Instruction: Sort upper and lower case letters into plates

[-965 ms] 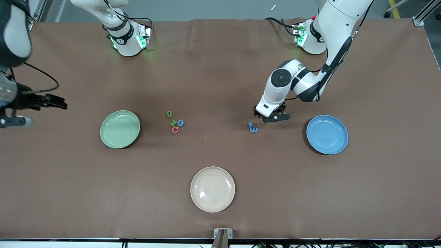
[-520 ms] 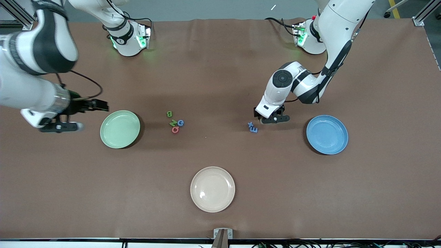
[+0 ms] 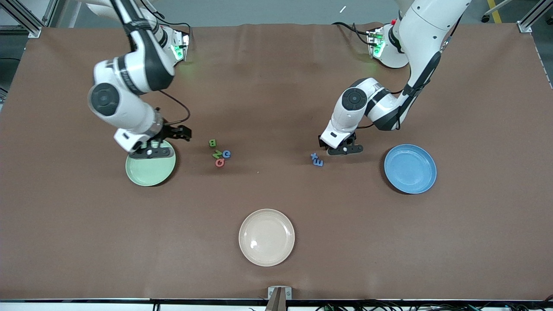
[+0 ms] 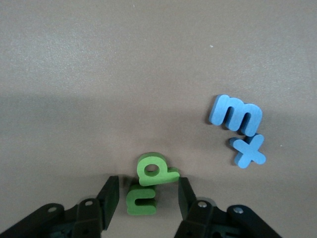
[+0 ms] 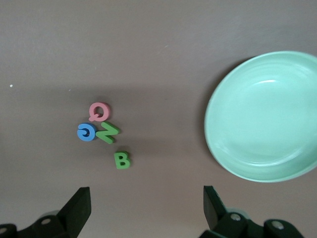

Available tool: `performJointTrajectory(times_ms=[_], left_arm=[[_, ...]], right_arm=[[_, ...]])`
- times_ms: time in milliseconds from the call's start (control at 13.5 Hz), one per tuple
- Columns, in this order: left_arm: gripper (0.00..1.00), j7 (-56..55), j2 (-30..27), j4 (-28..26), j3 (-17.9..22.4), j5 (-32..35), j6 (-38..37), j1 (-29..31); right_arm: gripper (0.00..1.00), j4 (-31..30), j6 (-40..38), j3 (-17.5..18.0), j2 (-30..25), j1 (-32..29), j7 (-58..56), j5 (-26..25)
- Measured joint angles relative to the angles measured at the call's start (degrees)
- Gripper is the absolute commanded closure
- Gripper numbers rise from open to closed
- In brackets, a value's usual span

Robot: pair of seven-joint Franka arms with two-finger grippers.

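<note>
The brown-covered table [image 3: 276,86] fills the front view, and three plates lie on it. The pale green plate [image 3: 151,170] sits at mid-height toward the right arm's end. The sky blue plate [image 3: 410,169] is level with it toward the left arm's end. The cream plate [image 3: 266,237] lies low in the middle of the frame, nearest the front camera. All three plates are bare of letters. The right gripper [image 3: 149,152] hangs over the rim of the pale green plate on the side toward the robots' bases. Its jaws are spread wide with nothing between them, and its wrist view shows that plate [image 5: 262,119] off to one side of the fingers [image 5: 79,206]. Between the green and blue plates, near the frame's centre, is a small cluster of capitals: a green B [image 3: 212,142], a green N [image 3: 217,154], a blue G [image 3: 227,153] and a pink Q [image 3: 220,163]. The left gripper [image 3: 343,149] is down at the table between that cluster and the blue plate. Its jaws are released and partly apart, straddling two green lowercase letters that lie touching each other. One is a p or d [image 4: 154,170], partly over a u or n [image 4: 142,201]. One finger [image 4: 184,196] is just at the upper letter's edge, and the other stands a little apart. Just beside them lie a blue m [image 3: 318,163] and a blue x [image 3: 314,156], touching each other and outside the jaws.
</note>
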Motion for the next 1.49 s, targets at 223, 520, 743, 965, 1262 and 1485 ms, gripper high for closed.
performJointTrajectory(times_ms=[223, 520, 743, 965, 1262, 1485], left_arm=[[0.38, 0.00, 0.00, -0.05, -0.06, 0.09, 0.01, -0.02], [0.32, 0.00, 0.01, -0.30, -0.23, 0.34, 0.01, -0.10], [0.33, 0.00, 0.01, -0.30, -0.40, 0.36, 0.01, -0.14], [0.32, 0.00, 0.01, -0.31, -0.43, 0.37, 0.01, -0.24], [0.26, 0.00, 0.01, -0.31, -0.57, 0.38, 0.01, -0.30], [0.25, 0.00, 0.01, -0.14, -0.66, 0.39, 0.01, -0.35]], right_arm=[[0.02, -6.60, 9.91, 0.03, 0.04, 4.01, 1.79, 0.01], [0.03, -10.30, 17.75, 0.00, 2.91, 6.38, 2.21, 0.01], [0.08, -10.51, 22.42, -0.01, 6.92, 6.83, 2.21, 0.01], [0.12, -10.55, 26.40, 0.00, 10.87, 7.71, 2.40, 0.02], [0.17, -10.52, 27.95, 0.00, 12.55, 8.77, 6.36, 0.04], [0.24, -10.52, 28.36, 0.00, 12.83, 10.24, 8.41, 0.04]])
